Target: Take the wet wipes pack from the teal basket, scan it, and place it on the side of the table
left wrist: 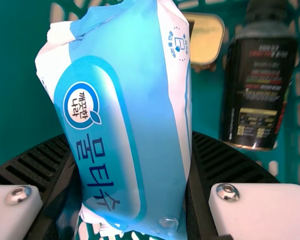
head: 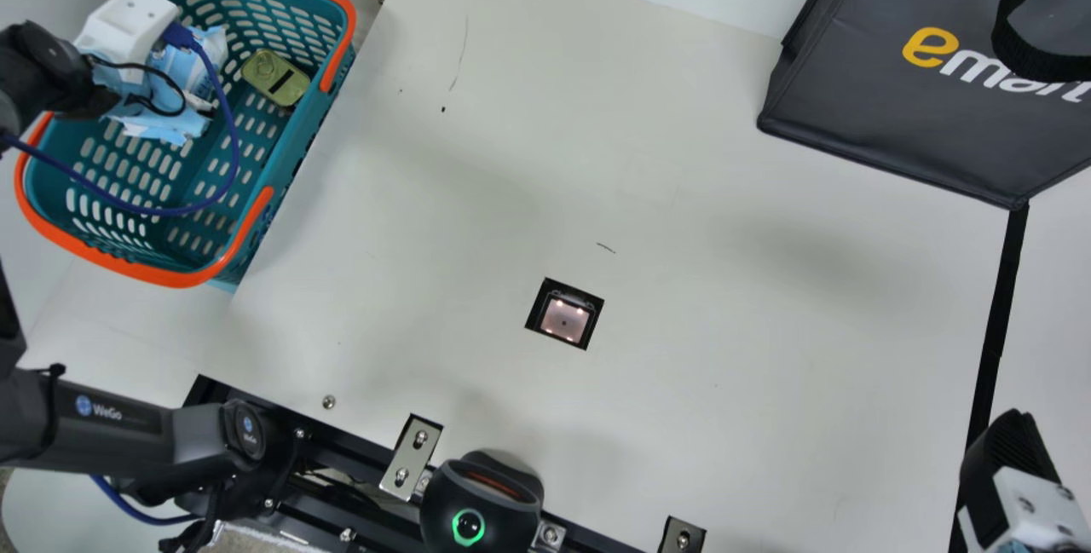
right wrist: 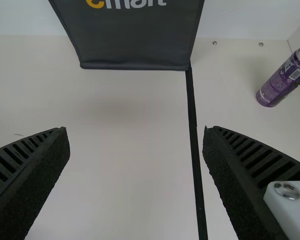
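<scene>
My left gripper [head: 128, 23] is over the teal basket [head: 294, 152] at the upper left of the main view. The light blue wet wipes pack [head: 186, 67] is at it, inside the basket. In the left wrist view the pack [left wrist: 135, 105] stands between the ribbed fingers of my left gripper [left wrist: 132, 150], which press on both its sides. My right gripper [head: 1010, 459] is over the table's right part in the main view; its fingers stand wide apart with nothing between them in the right wrist view, where the gripper [right wrist: 135, 131] faces the table.
A scanner window [head: 564, 320] is set in the table [head: 682, 195]. A green-gold can [head: 275, 77] and a dark bottle [left wrist: 260, 85] lie in the basket. A black bag [head: 852, 93] stands at the upper right, and a purple can [right wrist: 282, 80] beyond the black strip.
</scene>
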